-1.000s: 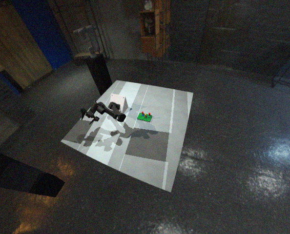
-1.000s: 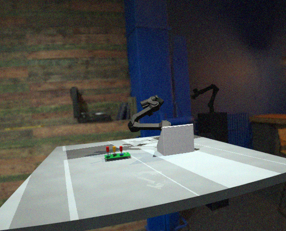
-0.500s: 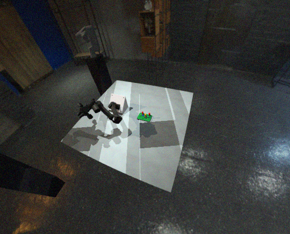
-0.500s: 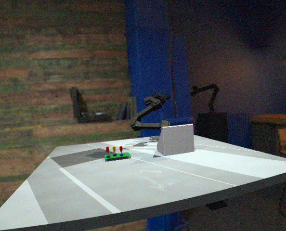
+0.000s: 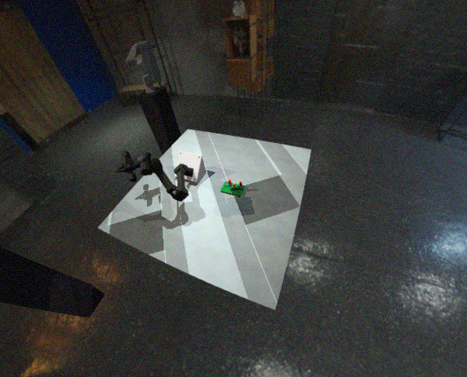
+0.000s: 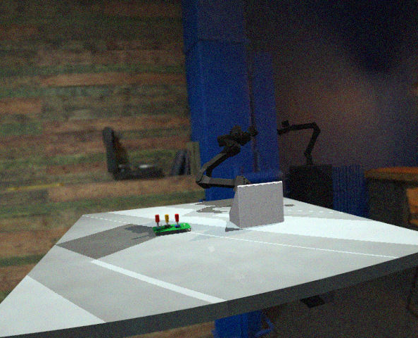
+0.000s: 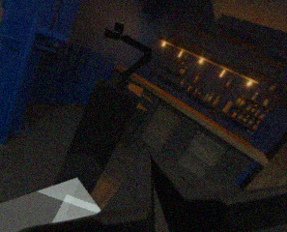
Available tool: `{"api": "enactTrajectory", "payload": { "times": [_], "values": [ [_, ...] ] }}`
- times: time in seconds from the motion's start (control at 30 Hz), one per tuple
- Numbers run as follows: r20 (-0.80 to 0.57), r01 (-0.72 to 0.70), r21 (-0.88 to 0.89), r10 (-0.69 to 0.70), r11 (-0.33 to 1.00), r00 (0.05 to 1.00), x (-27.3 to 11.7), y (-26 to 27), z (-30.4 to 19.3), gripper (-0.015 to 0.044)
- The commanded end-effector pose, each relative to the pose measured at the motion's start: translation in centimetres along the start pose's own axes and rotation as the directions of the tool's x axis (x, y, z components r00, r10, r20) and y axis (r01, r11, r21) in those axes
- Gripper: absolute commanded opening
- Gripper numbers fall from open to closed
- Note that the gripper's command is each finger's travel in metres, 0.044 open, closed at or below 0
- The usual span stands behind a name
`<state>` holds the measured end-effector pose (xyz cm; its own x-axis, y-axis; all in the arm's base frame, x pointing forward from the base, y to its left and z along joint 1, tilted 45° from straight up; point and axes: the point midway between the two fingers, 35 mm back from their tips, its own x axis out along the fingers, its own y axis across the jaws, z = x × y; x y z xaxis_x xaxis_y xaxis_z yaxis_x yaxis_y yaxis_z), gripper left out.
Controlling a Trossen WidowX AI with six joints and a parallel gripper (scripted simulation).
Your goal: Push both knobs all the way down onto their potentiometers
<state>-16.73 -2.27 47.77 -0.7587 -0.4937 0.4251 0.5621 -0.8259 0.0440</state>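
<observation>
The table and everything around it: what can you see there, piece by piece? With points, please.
circuit board (image 5: 226, 189) (image 6: 172, 229): one, green, on the table (image 5: 209, 239) (image 6: 216, 272)
red knobs (image 5: 240, 184) (image 6: 157, 218): two, red, above the board
yellow knob (image 6: 167, 218): one, yellow, between the red ones
wedge-shaped block (image 5: 191, 160) (image 6: 260, 205): one, pale, on the table near the arm
table: one, light grey with bands
pillar (image 6: 220, 91): one, blue, behind the table
second arm (image 6: 312, 139) (image 7: 143, 60): one, dark, on a black stand
robot arm (image 5: 163, 177) (image 6: 216, 160): one, dark, over the table's edge
gripper (image 7: 148, 156): one, black, shut
</observation>
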Motion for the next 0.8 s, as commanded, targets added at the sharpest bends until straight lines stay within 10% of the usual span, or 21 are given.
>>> {"api": "enactTrajectory", "payload": {
  "times": [0.0,0.77],
  "values": [
    [0.034,0.108,0.04,-0.11,0.993,0.993,-0.2,-3.1,0.8,0.0],
    [0.149,0.64,0.331,-0.709,0.693,0.69,-8.7,-19.5,3.7,0.0]
  ]
}}
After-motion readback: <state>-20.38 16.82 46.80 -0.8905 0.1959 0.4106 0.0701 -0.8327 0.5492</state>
